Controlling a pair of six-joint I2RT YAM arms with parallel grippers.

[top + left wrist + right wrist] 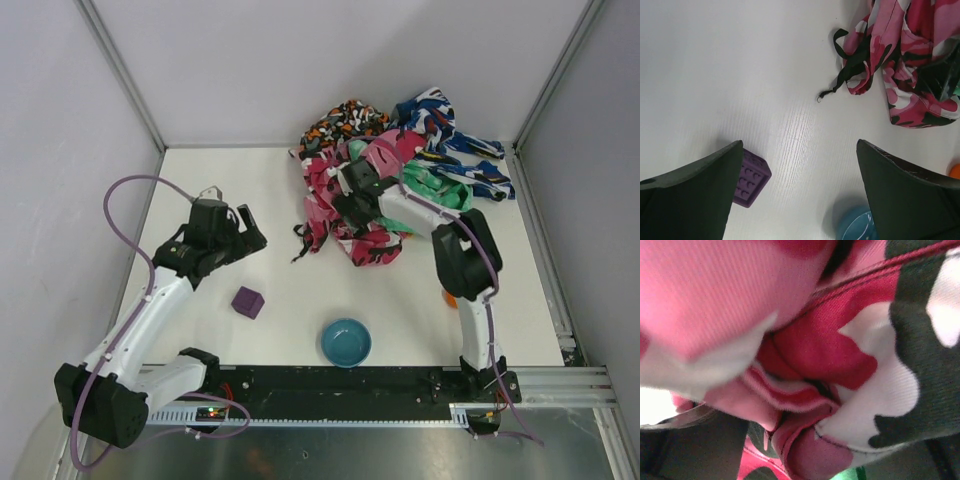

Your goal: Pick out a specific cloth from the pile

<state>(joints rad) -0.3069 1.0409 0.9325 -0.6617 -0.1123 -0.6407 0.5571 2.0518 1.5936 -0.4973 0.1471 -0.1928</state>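
Well inside the far-right pile (375,245), the right gripper (346,198) is smothered in pink camouflage; its opening and where the cloth lies cannot be told. The left gripper (800,145) hangs wide open, empty, over open table (250,180); purple block (248,301) and blue bowl (346,342) lie nearer.

pile (395,150): many colours | camouflage cloth (372,248): pink, red, black and white patches | green cloth (440,190): plain green | striped cloth (440,115): blue and white | spotty cloth (340,122): black with orange and white blotches | block (247,302): purple | bowl (325,343): blue | table (260,200): white
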